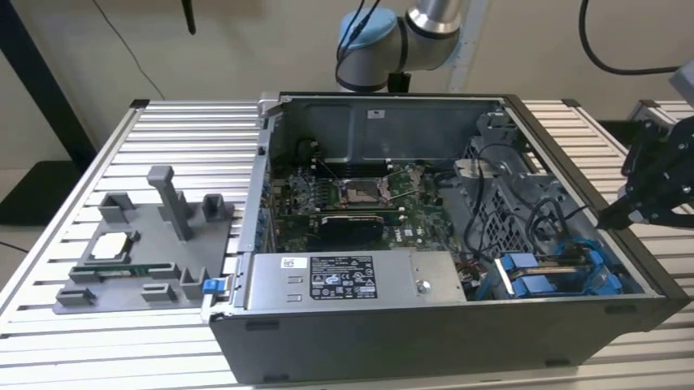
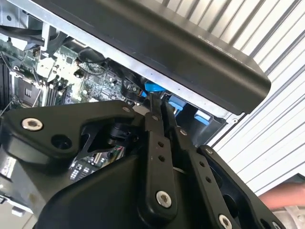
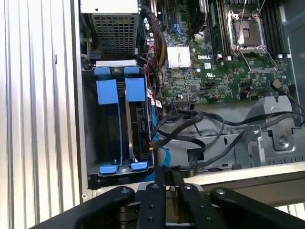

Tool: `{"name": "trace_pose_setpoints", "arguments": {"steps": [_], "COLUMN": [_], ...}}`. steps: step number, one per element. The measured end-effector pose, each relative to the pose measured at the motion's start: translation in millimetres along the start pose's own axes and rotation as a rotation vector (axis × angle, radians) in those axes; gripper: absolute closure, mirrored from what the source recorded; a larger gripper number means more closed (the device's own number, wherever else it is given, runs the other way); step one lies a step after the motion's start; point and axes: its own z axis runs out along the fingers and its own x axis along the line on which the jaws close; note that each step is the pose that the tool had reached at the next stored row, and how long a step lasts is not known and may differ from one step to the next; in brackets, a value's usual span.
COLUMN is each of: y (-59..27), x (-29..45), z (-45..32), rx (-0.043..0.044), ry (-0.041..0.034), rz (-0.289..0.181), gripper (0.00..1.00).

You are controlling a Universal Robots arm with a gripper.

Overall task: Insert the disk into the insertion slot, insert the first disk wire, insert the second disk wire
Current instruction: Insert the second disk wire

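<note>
I held the end effector just beside the slot, fingers drawn narrow, presumably to fit its cramped connector end; whether they pinched a wire I could not tell. The disk sat on edge inside the slot, apparently seated.

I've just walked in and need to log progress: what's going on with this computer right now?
A Universal Robots arm is working over an open computer case. Its gripper hangs at the case's edge beside the drive bay with the blue rails. Its fingers are drawn together, and I can't tell whether they pinch anything. A disk in a blue caddy already sits in the bay, next to loose black cables.
</note>
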Motion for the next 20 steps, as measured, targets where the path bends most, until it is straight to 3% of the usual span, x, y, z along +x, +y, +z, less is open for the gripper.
{"name": "trace_pose_setpoints", "arguments": {"steps": [6,8,14,17,20], "y": [1.9,5.3,27.2,40.0,53.2], "x": [1.0,0.9,1.7,3.0,4.6], "z": [1.0,-1.5,-9.5,-9.7,-7.5], "rx": [-0.002,-0.0028,-0.0074,-0.0085,-0.0089], "ry": [-0.0063,-0.0119,-0.0471,-0.0557,-0.0579], "rz": [0.007,0.006,0.0,-0.001,-0.002], "gripper": [1.0,1.0,1.0,1.0,1.0]}}
